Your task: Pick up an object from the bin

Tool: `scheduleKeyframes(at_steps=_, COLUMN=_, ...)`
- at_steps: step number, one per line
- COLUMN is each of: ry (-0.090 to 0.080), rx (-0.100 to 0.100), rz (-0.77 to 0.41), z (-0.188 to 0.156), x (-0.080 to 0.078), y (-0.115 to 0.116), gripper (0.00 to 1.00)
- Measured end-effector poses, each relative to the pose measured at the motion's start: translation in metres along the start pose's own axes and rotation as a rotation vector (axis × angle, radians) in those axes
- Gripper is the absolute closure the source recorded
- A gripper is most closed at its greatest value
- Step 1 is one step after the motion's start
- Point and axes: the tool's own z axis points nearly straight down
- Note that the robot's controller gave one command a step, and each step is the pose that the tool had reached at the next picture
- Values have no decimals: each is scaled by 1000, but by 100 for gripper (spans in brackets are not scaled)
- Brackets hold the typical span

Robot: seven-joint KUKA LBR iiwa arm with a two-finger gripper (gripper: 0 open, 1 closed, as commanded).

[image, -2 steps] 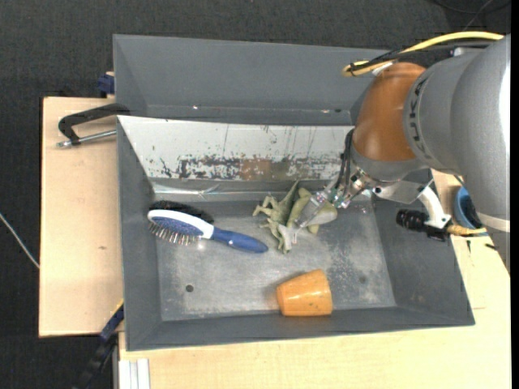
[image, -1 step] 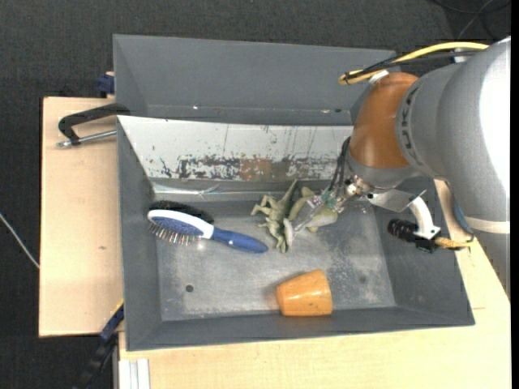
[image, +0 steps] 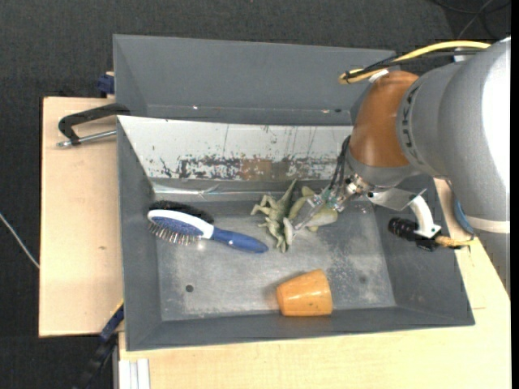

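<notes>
In the grey metal bin point(image: 243, 75), a blue-and-white plastic hairbrush point(image: 195, 230) lies at the left. Mid-bin sprawls a pale green plastic dinosaur toy point(image: 280, 215), with an orange rounded cup-like piece point(image: 305, 293) nearer the front. The pincer point(image: 328, 203) sits low at the toy's right end; whether it is spread or pinching I cannot tell. Nothing looks lifted, so the grasp and lift likely remain.
</notes>
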Motion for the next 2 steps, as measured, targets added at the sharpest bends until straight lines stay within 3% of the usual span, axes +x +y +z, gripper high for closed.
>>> scheduleKeyframes(at_steps=1, ry=1, rx=-3, rz=-1, z=-2, x=1, y=2, gripper=100)
scheduleKeyframes(at_steps=2, ry=-9, rx=-11, rz=-4, z=-112, x=0, y=4, gripper=100)
